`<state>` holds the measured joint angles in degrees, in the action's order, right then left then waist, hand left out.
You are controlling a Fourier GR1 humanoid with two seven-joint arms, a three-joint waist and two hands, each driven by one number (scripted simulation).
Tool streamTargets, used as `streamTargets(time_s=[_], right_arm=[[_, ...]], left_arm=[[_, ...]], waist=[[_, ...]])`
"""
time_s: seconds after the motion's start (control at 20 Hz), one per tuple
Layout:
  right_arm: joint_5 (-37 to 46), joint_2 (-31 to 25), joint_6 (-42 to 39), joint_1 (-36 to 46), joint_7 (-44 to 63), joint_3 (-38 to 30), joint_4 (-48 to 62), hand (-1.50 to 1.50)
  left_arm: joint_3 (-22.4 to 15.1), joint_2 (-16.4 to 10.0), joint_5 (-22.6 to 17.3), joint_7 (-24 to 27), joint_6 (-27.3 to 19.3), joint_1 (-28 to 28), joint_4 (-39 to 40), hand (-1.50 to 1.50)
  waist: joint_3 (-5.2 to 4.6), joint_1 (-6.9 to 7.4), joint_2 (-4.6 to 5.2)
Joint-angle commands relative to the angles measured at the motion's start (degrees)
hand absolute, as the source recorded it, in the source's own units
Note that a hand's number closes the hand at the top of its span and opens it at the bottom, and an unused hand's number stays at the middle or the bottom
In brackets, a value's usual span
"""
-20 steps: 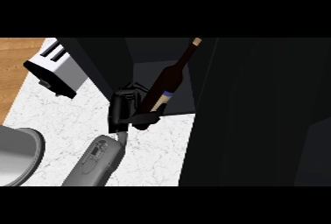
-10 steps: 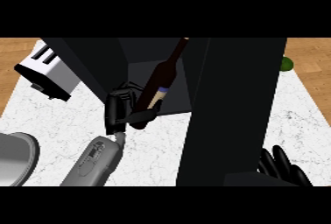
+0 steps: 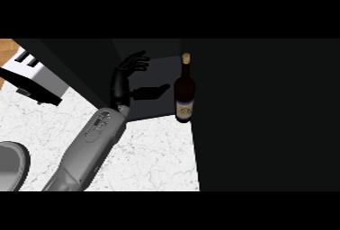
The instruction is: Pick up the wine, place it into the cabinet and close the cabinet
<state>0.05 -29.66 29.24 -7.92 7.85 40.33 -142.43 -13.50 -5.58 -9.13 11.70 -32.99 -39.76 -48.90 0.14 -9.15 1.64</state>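
Cabinet shelf [image 3: 156, 110]: wine btl [image 3: 185, 95] (upright).

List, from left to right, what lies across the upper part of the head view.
Toaster → left hand → wine bottle → cabinet's dark right-hand panel.

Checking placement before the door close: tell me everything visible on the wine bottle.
The wine bottle looks like dark glass, with a narrow neck, a tan top and a pale label with a blue band low on its body. It appears to stand upright on the cabinet floor, near its front edge, hard against the dark panel on its right. The left hand is open beside it, thumb pointing toward it; nothing grips the bottle, though thumb contact cannot be ruled out.
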Motion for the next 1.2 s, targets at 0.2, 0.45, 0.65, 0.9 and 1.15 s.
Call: streamTargets(time_s=[0.2,0.45,0.65,0.9,1.15], right_arm=[[-1.8,-1.5,-1.2,-2.6,0.1,0.8,-5.5,-1.5],[-2.2,-2.2,-1.3,-3.3,0.2,-0.5,-6.4,-1.5],[-2.3,-1.7,-1.1,-3.1,0.0,-1.1,-5.3,-1.5],[-4.0,-3.1,-1.8,-5.6,-1.2,-2.2,-7.6,-1.5],[-2.5,-5.0,-0.9,-7.0,2.7,-2.4,-11.2,-1.5]], left_arm=[[5.0,-2.3,0.2,3.5,3.1,-11.7,17.4,-1.5],[7.7,0.5,-1.9,9.1,6.9,-16.0,21.5,-1.5],[11.4,2.2,-5.5,12.1,11.7,-19.3,23.7,-1.5],[14.4,3.1,-8.7,16.9,19.5,-21.5,25.0,1.5],[16.2,3.4,-10.3,17.6,25.6,-24.4,27.9,-1.5]], waist=[[-0.29,0.12,0.81],[-0.32,0.44,0.69],[-0.35,1.67,0.61],[-0.21,2.06,0.19],[-0.29,3.87,-0.59]])
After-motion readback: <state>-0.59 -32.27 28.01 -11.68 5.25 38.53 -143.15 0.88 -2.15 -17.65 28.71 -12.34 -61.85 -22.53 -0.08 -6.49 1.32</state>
